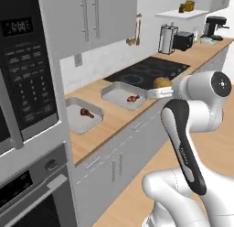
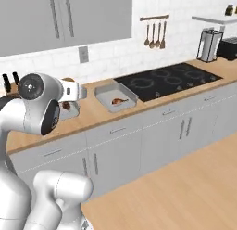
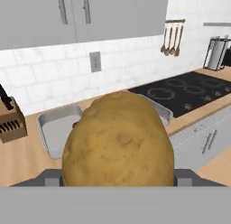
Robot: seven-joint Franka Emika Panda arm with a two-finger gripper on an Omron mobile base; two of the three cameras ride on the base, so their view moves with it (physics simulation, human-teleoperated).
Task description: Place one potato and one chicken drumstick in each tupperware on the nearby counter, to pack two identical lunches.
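Kitchen cabinets and a white tiled wall stand behind the long wooden bench (image 1: 109,118), which carries two grey tupperware trays to the left of a black stovetop (image 1: 148,71). Taking the left base view from left to right: the left tupperware (image 1: 73,123) lies well off to the left of the jaws and holds one chicken drumstick (image 1: 86,113); the right tupperware (image 1: 116,90), nearer the jaws and just left of them, holds the second chicken drumstick (image 1: 132,99); then comes the gripper (image 1: 160,86), clenched on a potato (image 1: 162,81) and carrying it in front of the bench, before the two trays. In the hand view that potato (image 3: 118,142) sits tight between the jaws, with a tray rim showing beyond it on either side and a wooden knife block (image 3: 10,121) far to the left. So both drumsticks look placed, one per tray, while neither tray visibly contains a potato. By my reading the job is about half done: this potato wants setting down in a tray, and a second potato, which I cannot find, has yet to be fetched for the other.
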